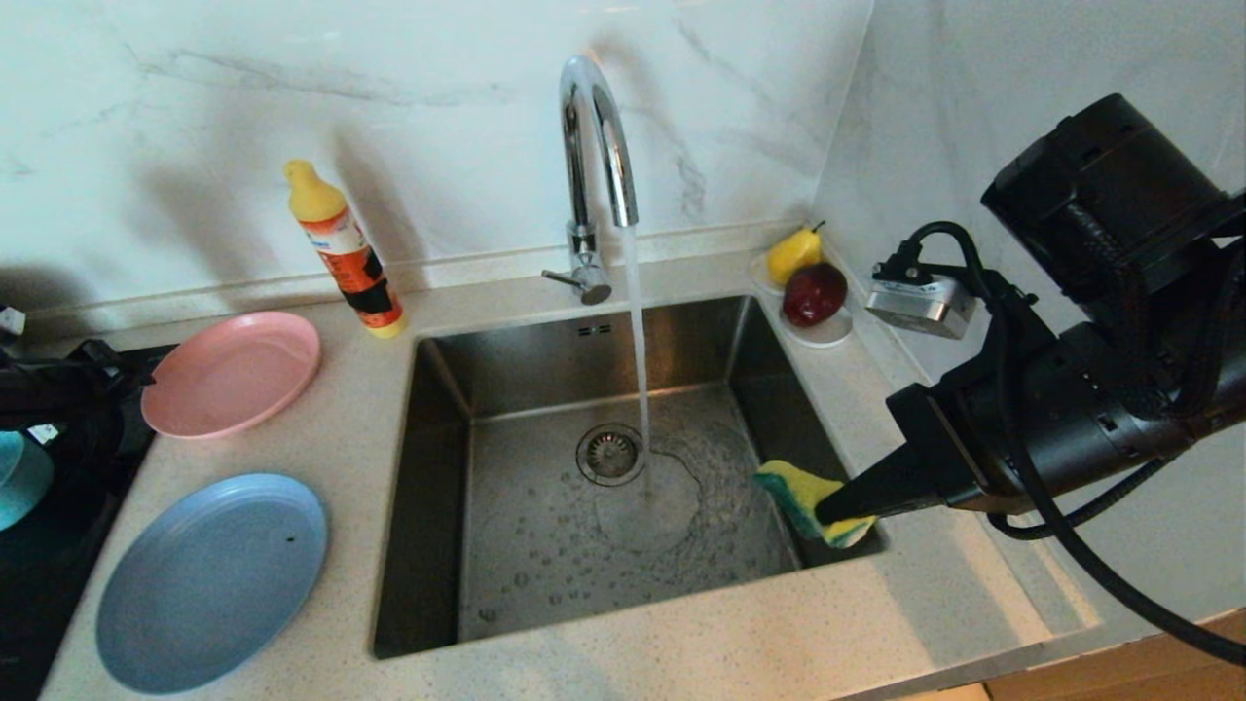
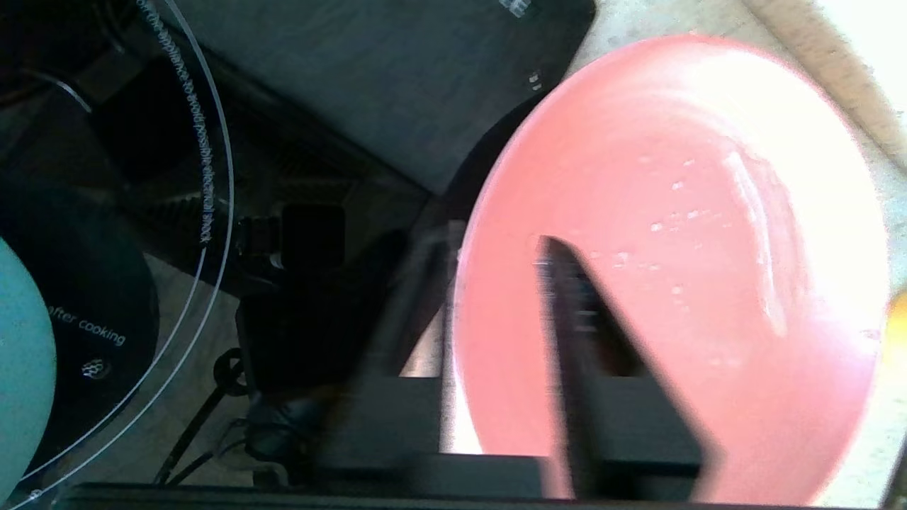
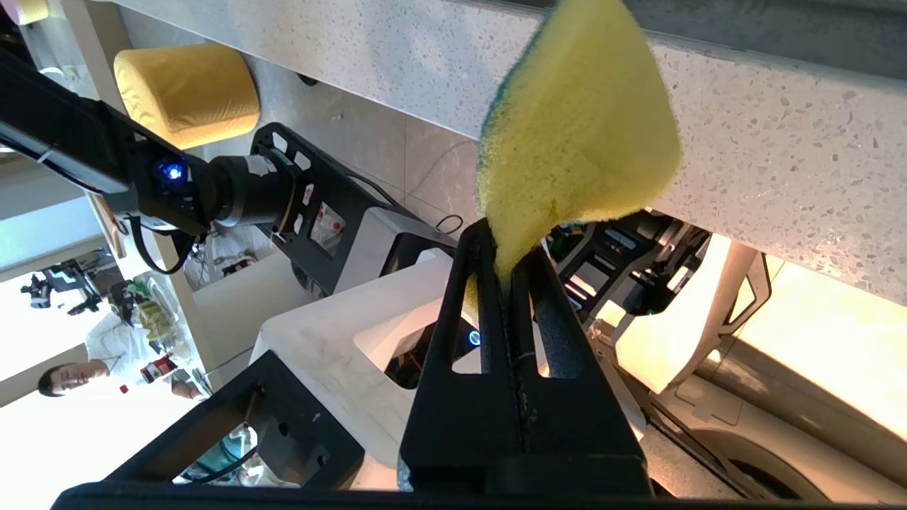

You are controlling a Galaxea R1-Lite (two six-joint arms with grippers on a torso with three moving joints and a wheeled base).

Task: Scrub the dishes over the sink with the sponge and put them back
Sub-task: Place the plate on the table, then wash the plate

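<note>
Right jaws: the right gripper point(image 3: 506, 273) is pressed tight on the sponge point(image 1: 806, 498) and holds it by one edge.
Sponge: it hangs over the near right corner of the sink point(image 1: 443, 506), yellow side and green side both showing. It touches no dish.
Left jaws: the left gripper point(image 2: 496, 255) has its jaws a little way apart, one finger over the rim of the pink plate point(image 1: 232, 372) and one outside the rim. I think they are not squeezing the plate.
Pink plate: it lies flat on the worktop point(image 1: 701, 643), left of the sink and partly on the dark stove top point(image 2: 397, 92). It has little wet drops on it, so it looks washed and put back.
Blue plate: the pale-blue plate point(image 1: 212, 581) lies on the worktop near the front, left of the sink. I cannot tell if it is washed.
Bowl: a bit of the teal bowl point(image 1: 19, 477) shows at the far left, on the stove top. I cannot tell if it is washed either.
Water: the tap point(image 1: 596, 146) is running into the sink, which has no dish in it.
Other things: a soap bottle point(image 1: 346, 251) stands behind the pink plate. A pear point(image 1: 793, 253) and a red fruit point(image 1: 816, 294) sit on a small saucer at the back right.
What is left: my guess is one dish is done. The other dishes may need a scrub over the sink, then a trip back to the worktop.
</note>
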